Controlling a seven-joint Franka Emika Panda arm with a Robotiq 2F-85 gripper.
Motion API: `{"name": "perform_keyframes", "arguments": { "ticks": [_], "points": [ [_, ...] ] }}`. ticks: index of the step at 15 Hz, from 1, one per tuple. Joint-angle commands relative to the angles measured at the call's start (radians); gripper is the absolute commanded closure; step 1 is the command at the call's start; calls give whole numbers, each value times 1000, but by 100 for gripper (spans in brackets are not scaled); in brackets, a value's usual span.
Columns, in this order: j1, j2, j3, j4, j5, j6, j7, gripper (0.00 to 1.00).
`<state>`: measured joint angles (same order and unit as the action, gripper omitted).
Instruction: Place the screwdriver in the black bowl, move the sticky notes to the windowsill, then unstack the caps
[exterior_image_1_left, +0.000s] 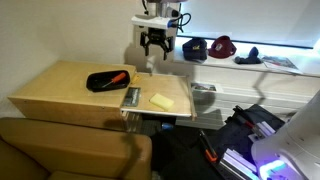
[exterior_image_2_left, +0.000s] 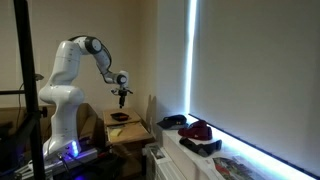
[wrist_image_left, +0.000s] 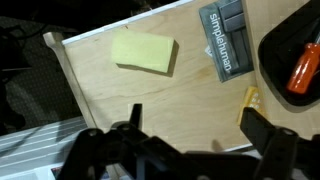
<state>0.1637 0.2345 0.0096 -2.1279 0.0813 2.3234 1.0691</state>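
1. At the jaws: the gripper (wrist_image_left: 192, 118) stands released, its fingers (wrist_image_left: 134, 118) spread wide with nothing between them. Only bare tabletop shows in the gap in the wrist view.
2. Below the gripper: it hangs well above the light wooden table (exterior_image_1_left: 60, 90), over the end that carries the pad, and touches nothing in either exterior view.
3. Sticky notes (wrist_image_left: 144, 53): the pale yellow pad lies flat on the table near a corner, apart from the gripper and not on the windowsill (exterior_image_1_left: 215, 66).
4. Grey rectangular object (wrist_image_left: 224, 40): it is lettered "simplehuman" and lies flat on the table between the pad and the bowl, apart from the pad.
5. Black bowl (exterior_image_1_left: 95, 85): it sits on the table. The screwdriver (exterior_image_1_left: 118, 77) lies inside it, with the orange handle toward the end nearer the grey object.
6. Windowsill: the dark cap (exterior_image_1_left: 193, 47) and the red cap (exterior_image_1_left: 222, 45) sit side by side, neither on top of the other. Whether they touch cannot be told.
7. Farther along the sill: a printed magazine (exterior_image_1_left: 280, 63) lies flat.
8. Arm (exterior_image_2_left: 70, 70): it is white and reaches out from its base to the table.
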Motion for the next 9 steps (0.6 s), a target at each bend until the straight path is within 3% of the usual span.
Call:
{"name": "perform_keyframes", "arguments": {
  "ticks": [1, 4, 5, 7, 9],
  "points": [
    [-11, -22, 10, -9, -2, -1, -5, 0],
    [-28, -39, 9, -16, 11, -16, -34, 0],
    [-30, -15, 30, 0, 38, 3, -129, 0],
    [46, -22, 79, 9, -11, 9, -103, 0],
    [57, 92, 102, -14, -29, 138, -171, 0]
  ]
}}
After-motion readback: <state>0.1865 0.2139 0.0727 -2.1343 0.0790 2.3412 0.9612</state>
